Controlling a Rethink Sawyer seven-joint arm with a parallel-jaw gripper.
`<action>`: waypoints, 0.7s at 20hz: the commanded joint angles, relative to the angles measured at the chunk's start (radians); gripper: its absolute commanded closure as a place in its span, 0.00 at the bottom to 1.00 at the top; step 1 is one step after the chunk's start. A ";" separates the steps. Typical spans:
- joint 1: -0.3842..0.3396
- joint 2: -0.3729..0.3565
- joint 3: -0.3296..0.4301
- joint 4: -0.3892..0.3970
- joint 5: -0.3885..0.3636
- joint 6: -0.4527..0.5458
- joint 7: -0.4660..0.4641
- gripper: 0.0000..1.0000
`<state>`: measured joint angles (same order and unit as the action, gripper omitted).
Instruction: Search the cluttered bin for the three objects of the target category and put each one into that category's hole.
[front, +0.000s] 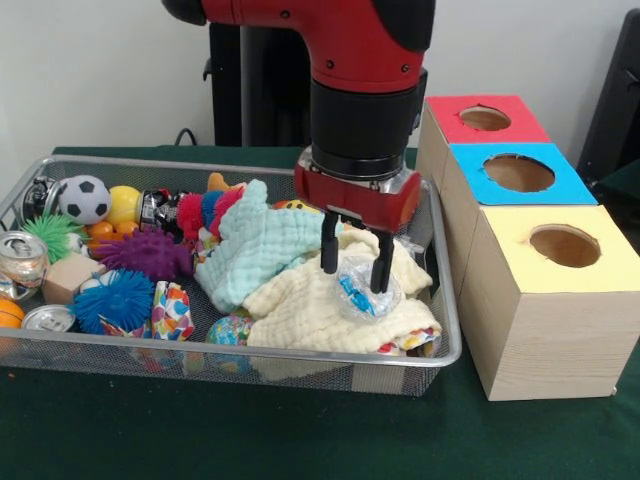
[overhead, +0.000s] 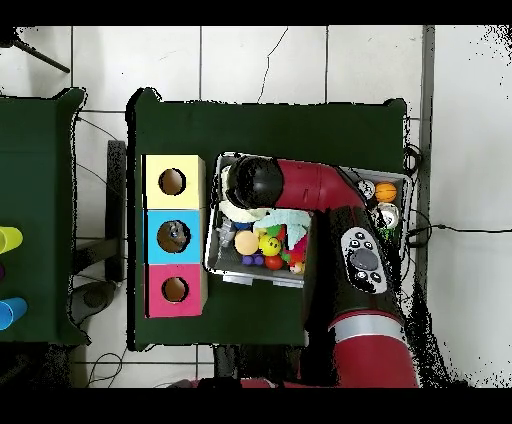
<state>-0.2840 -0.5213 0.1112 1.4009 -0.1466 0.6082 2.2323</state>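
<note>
Straddling a crushed clear bottle (front: 367, 290) with a blue label, my gripper (front: 355, 270) hangs straight down into the wire-mesh bin (front: 445, 300) — one black finger (front: 329, 243) on the bottle's nine o'clock side, the other at its three o'clock side. The fingers stand parted with the bottle between their tips; whether they are actually squeezing it I cannot tell. The bottle lies on a pale yellow cloth (front: 310, 310), and a mint-green cloth (front: 255, 250) is heaped at ten o'clock from it in the front view.

At the bin's nine o'clock end in that view sit a purple spiky ball (front: 150, 253), a blue spiky ball (front: 115, 300), a small soccer ball (front: 84, 198) and two silver cans (front: 20, 262).

At three o'clock of the bin, just beside its rim, three wooden boxes stand in a row — yellow-topped (front: 565, 250) nearest the camera, blue-topped (front: 520, 175) in the middle, red-topped (front: 485, 120) farthest, each with a round hole. From overhead my arm (overhead: 320, 185) covers much of the bin (overhead: 212, 262).
</note>
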 joint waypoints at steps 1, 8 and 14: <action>-0.059 0.074 0.061 0.018 -0.065 0.053 -0.129 0.00; -0.089 0.113 0.080 -0.003 -0.108 0.006 -0.167 0.00; -0.068 0.082 0.083 0.014 -0.103 0.031 -0.103 0.00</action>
<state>-0.3554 -0.4550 0.1113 1.3930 -0.2124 0.6080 2.2323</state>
